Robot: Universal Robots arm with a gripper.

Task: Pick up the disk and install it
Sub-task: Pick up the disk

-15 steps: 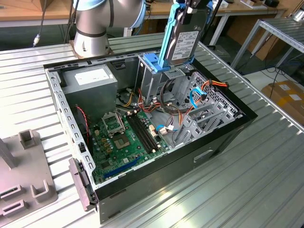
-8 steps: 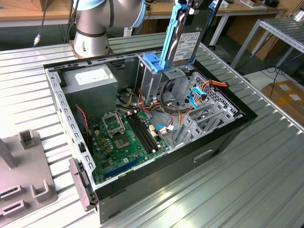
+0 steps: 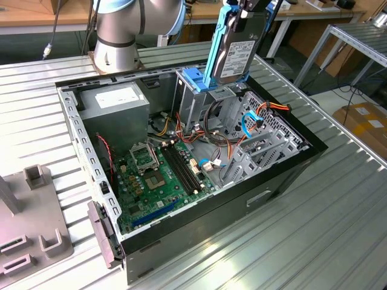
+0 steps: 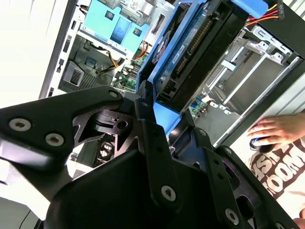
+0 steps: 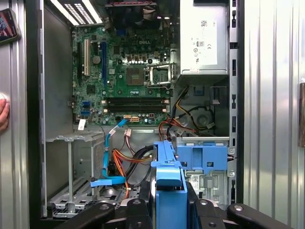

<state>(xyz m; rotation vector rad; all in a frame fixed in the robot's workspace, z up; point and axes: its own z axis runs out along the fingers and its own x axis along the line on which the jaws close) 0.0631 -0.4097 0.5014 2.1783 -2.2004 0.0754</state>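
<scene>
The disk (image 3: 237,48) hangs on edge above the open computer case (image 3: 199,220). It is silver with a white barcode label and a blue carrier frame. My gripper (image 3: 251,7) is shut on its upper end at the top of the exterior view. In the second wrist view the black fingers (image 4: 147,119) clamp the blue frame of the disk (image 4: 190,43). In the first wrist view the disk's blue edge (image 5: 169,183) sits between the gripper's (image 5: 169,212) arms. The disk's lower end is just above the metal drive cage with the blue latch (image 3: 195,81), beside the latch (image 5: 202,157).
Inside the case lie a green motherboard (image 3: 160,175), a grey power-supply box (image 3: 115,103) and loose orange and blue cables (image 3: 254,121). A person's hand (image 4: 276,129) rests beside the case. A grey fixture (image 3: 30,223) stands at the exterior view's left. The arm's base (image 3: 118,36) is behind the case.
</scene>
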